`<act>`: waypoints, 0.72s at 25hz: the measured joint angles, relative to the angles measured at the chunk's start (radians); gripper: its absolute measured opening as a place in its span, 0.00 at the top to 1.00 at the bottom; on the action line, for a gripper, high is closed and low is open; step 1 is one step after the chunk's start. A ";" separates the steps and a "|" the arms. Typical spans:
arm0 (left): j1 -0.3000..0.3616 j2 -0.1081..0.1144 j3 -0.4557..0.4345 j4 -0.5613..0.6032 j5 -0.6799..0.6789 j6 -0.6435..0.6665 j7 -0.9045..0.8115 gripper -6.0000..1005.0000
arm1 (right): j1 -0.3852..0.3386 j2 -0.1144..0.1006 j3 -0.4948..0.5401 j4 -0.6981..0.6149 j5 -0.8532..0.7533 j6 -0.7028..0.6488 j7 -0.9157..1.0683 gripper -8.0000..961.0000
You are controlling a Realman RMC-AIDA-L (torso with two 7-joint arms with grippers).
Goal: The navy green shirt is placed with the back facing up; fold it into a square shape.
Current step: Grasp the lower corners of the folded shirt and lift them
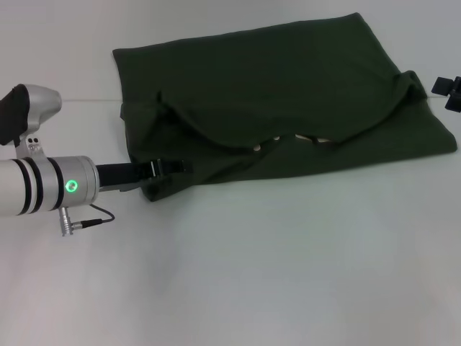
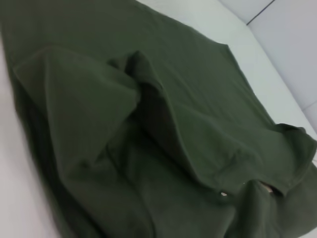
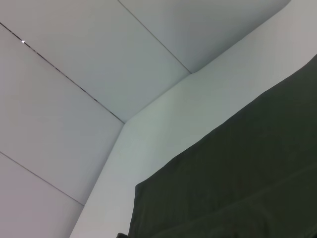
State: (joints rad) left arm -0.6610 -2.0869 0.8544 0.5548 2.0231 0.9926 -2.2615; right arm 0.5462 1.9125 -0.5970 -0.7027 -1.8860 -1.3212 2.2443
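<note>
The navy green shirt (image 1: 288,94) lies across the far half of the white table (image 1: 274,274), rumpled, with its near part folded over in raised ridges. My left gripper (image 1: 171,167) reaches in low from the left and meets the shirt's near left corner. The left wrist view looks along the shirt (image 2: 163,148) and its humped folds. My right gripper (image 1: 448,90) shows only as black parts at the picture's right edge, just beside a raised fold at the shirt's right side. The right wrist view catches the shirt's flat far edge (image 3: 247,183).
Pale wall panels (image 3: 99,59) rise behind the table. A black cable (image 1: 97,216) hangs under my left wrist. Bare white tabletop fills the near half of the head view.
</note>
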 joint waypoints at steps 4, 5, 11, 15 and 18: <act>0.000 0.003 0.000 -0.014 0.000 -0.041 0.008 0.44 | -0.005 0.000 0.000 0.000 0.002 -0.001 0.000 0.26; 0.003 0.002 0.000 -0.014 0.000 -0.055 0.019 0.44 | -0.006 -0.001 0.000 0.000 0.002 -0.001 0.000 0.26; 0.004 0.007 0.004 -0.027 0.000 -0.091 0.056 0.44 | -0.009 -0.001 0.001 0.000 0.003 -0.002 0.000 0.26; 0.006 0.006 0.008 -0.040 0.000 -0.092 0.060 0.44 | -0.009 -0.001 0.002 0.000 0.003 -0.003 0.000 0.26; 0.008 0.002 0.013 -0.043 0.000 -0.092 0.060 0.45 | -0.009 -0.002 0.004 0.000 0.004 -0.004 0.000 0.26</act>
State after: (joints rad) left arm -0.6530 -2.0847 0.8671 0.5115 2.0234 0.9007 -2.2015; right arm 0.5370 1.9109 -0.5927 -0.7025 -1.8821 -1.3249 2.2443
